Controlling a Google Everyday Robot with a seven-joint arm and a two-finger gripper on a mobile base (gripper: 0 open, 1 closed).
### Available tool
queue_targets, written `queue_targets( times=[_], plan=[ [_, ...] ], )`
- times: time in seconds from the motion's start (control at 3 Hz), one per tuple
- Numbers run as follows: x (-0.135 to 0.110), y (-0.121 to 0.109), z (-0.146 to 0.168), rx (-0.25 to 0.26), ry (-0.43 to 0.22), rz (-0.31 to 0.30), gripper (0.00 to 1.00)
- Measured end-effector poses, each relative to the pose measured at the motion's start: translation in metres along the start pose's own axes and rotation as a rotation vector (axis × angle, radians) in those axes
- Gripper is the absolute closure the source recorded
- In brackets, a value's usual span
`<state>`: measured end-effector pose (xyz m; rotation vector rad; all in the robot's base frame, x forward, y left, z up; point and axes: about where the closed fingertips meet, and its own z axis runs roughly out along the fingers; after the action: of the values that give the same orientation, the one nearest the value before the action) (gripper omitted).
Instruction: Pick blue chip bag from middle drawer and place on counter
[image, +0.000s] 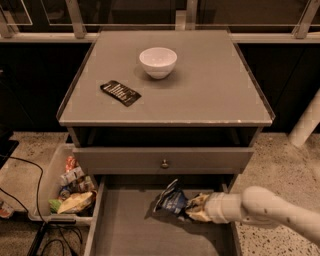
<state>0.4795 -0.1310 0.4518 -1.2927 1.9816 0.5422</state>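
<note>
The blue chip bag (170, 199), dark blue crinkly foil with white lettering, is in the open middle drawer (127, 227), tilted upright with its lower edge near the drawer floor. My gripper (193, 208) reaches in from the right on a white arm and is shut on the bag's right side. The counter (215, 87) is the broad grey cabinet top above.
A white bowl (158, 61) and a flat black packet (120, 93) lie on the counter. A closed drawer front with a round knob (164, 163) overhangs the open drawer. A bin of snack packets (67, 187) and cables (37, 235) are on the floor at the left.
</note>
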Motion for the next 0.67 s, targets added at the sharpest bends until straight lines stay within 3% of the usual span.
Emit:
queue_targets(
  times=[0.33,0.67],
  plan=[
    [0.006,0.0166,-0.017,-0.052,-0.002,0.01,1.0],
    [0.006,0.0166,-0.017,-0.052,-0.002,0.01,1.0]
  ],
)
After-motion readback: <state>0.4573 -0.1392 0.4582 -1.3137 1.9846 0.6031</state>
